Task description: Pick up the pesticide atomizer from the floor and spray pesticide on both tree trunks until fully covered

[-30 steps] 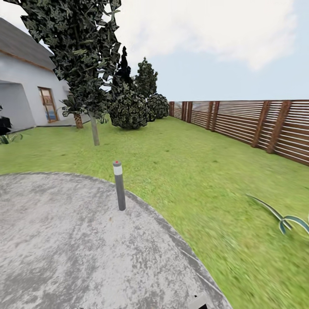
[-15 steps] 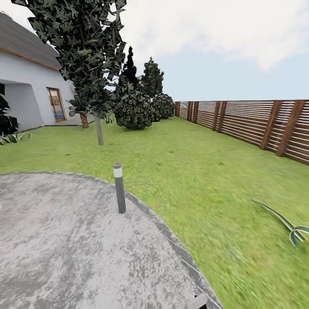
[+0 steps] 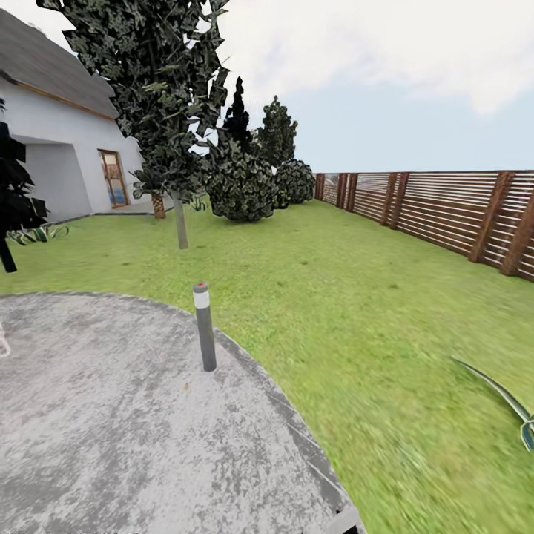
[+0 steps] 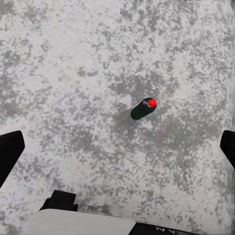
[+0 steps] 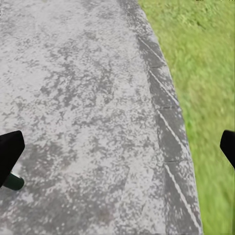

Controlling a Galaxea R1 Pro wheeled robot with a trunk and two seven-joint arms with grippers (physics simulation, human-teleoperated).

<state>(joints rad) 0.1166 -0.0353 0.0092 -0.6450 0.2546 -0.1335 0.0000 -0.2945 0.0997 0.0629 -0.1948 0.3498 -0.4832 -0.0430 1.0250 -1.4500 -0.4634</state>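
The pesticide atomizer (image 3: pixel 205 326), a slim dark bottle with a pale grey head and a red dot on top, stands upright on the grey concrete pad (image 3: pixel 111 430) near its curved edge. From above in the left wrist view, the atomizer (image 4: pixel 143 108) lies ahead of my open left gripper (image 4: pixel 117 149), apart from both fingers. My right gripper (image 5: pixel 120 149) is open over the pad, with a dark green object (image 5: pixel 12 182) beside one fingertip. One tree (image 3: pixel 148 81) with a thin grey trunk (image 3: pixel 181 222) rises from the garden lawn (image 3: pixel 334 297) beyond the pad.
A brown slat fence (image 3: pixel 445 215) runs along the right side. A white house (image 3: pixel 59 148) stands at the left, with dark round bushes (image 3: pixel 245 189) behind the tree. A dark plant (image 3: pixel 13 193) is at the left edge and a long-leaved plant (image 3: pixel 512 404) at the right.
The head view has swung to the left, so the whole scene slides to the right. The dark plant at the left edge has come further into the picture. The atomizer stands as before.
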